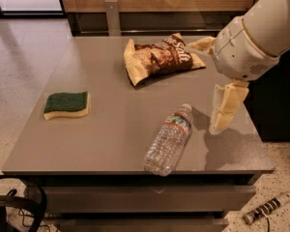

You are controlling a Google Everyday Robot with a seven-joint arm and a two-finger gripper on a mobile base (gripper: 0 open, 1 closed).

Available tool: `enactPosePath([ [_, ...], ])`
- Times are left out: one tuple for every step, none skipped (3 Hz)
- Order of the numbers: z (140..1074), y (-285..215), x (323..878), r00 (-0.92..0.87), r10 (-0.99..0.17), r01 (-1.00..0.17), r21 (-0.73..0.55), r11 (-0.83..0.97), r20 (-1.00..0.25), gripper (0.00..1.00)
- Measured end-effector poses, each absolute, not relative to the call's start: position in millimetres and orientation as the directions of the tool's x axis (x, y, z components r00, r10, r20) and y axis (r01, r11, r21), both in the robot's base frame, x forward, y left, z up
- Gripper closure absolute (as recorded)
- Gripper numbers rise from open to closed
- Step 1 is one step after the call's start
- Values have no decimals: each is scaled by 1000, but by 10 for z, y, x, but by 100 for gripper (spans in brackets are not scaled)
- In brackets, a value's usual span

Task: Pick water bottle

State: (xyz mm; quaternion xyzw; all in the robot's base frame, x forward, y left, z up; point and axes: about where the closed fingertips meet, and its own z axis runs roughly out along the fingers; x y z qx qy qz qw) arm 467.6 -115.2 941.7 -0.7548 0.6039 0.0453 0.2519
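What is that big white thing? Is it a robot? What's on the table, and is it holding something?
Yes, it's a robot. The big white thing is its arm. The cream part at its end is the gripper, which works as its hand. There are several pictures, all looking down on a grey table. On the table are a green sponge, a brown chip bag and a clear bottle lying on its side near the front edge. The gripper hangs just right of the bottle and is not touching it. Nothing is held yet.
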Motion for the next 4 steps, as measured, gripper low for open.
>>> enactPosePath([
  [9045,-833,4519,366,-852,-924,-255,-285,-374,0],
  [8719,-769,4435,390,-847,-920,-198,-339,-362,0],
  [8742,-765,4446,393,-849,-918,-196,-344,-353,0],
  [8615,-681,4543,393,-843,-919,-150,-364,-366,0],
])
